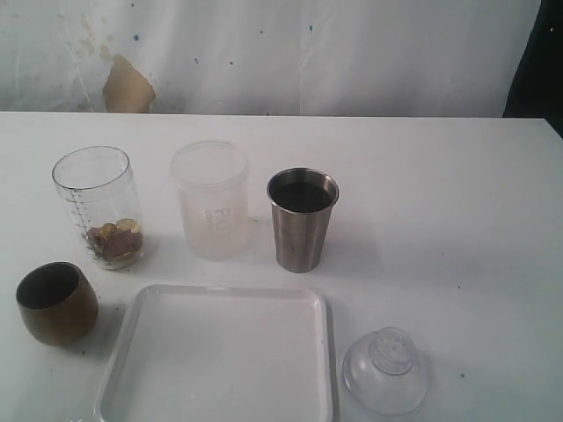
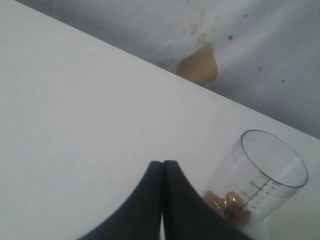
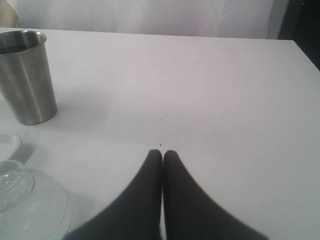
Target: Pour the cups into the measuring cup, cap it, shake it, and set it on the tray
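Note:
The clear measuring cup (image 1: 98, 207) stands upright at the left with brown-gold pieces in its bottom; the left wrist view shows the same measuring cup (image 2: 265, 175). The frosted tumbler (image 1: 211, 200) and the steel tumbler (image 1: 302, 219) stand to its right. The brown-gold cup (image 1: 56, 302) sits at the front left, beside the white tray (image 1: 132, 343). The steel tumbler (image 3: 27, 75) shows again in the right wrist view. My left gripper (image 2: 163, 163) is shut with nothing in it, over bare table beside the measuring cup. My right gripper (image 3: 162, 152) is shut and empty too. No arm appears in the exterior view.
A clear domed lid (image 1: 385, 369) lies on the table right of the tray, and this lid (image 3: 20, 200) shows near my right gripper. A white wall with a brown patch (image 1: 127, 85) backs the table. The table's right edge (image 1: 550, 123) meets a dark area.

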Robot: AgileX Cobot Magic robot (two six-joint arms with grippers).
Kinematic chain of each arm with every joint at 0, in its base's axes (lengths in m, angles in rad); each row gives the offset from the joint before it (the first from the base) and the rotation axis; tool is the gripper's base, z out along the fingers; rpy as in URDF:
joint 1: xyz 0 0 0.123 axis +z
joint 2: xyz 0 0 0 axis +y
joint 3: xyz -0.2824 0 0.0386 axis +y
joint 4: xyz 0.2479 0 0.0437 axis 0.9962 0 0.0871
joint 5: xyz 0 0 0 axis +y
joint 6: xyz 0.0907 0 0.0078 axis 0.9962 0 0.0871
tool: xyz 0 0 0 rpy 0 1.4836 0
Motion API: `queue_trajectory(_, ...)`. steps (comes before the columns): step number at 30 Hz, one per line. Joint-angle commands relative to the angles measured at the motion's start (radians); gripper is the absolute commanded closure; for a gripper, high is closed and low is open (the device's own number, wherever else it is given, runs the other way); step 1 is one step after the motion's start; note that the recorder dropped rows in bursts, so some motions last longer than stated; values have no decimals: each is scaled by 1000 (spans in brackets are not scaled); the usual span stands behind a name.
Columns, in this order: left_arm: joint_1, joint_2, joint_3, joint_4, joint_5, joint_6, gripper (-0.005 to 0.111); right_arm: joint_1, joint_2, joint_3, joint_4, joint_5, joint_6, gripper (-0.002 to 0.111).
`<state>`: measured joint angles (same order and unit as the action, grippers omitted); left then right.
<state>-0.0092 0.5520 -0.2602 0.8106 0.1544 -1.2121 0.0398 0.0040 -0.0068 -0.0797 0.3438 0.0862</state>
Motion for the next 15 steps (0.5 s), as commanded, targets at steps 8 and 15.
queue_trajectory(8,-98,-302,-10,-14,11,35,107,3,-4,7,-1,0,-3,108)
queue_trajectory(15,-98,-306,-10,-14,-5,35,107,3,-4,7,-1,0,-3,108)
